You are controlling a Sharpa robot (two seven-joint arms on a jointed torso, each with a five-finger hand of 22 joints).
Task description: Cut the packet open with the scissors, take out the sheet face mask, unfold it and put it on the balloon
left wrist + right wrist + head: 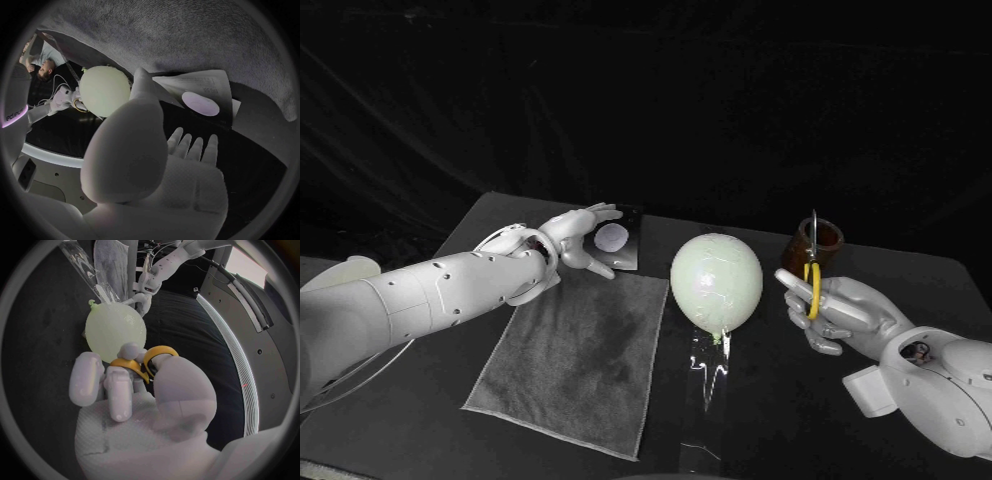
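The packet (615, 238) is black with a white oval and lies flat at the far end of the grey towel (574, 360). My left hand (571, 243) is at the packet's left edge with its fingers spread, gripping nothing. In the left wrist view its fingertips (190, 145) reach toward the packet (200, 103). The pale green balloon (717, 280) stands mid-table on a clear stand (708, 375). Right of it, my right hand (837, 308) holds the yellow-handled scissors (812, 280), blades pointing up and away. The right wrist view shows the scissors' handles (147, 360) in that hand (137, 405), with the balloon (114, 330) beyond.
A brown cup (826, 240) stands just behind the scissor blades at the right. The towel covers the table's left-middle, and its near edge lies close to the table's front. The balloon (104, 91) sits between the two hands.
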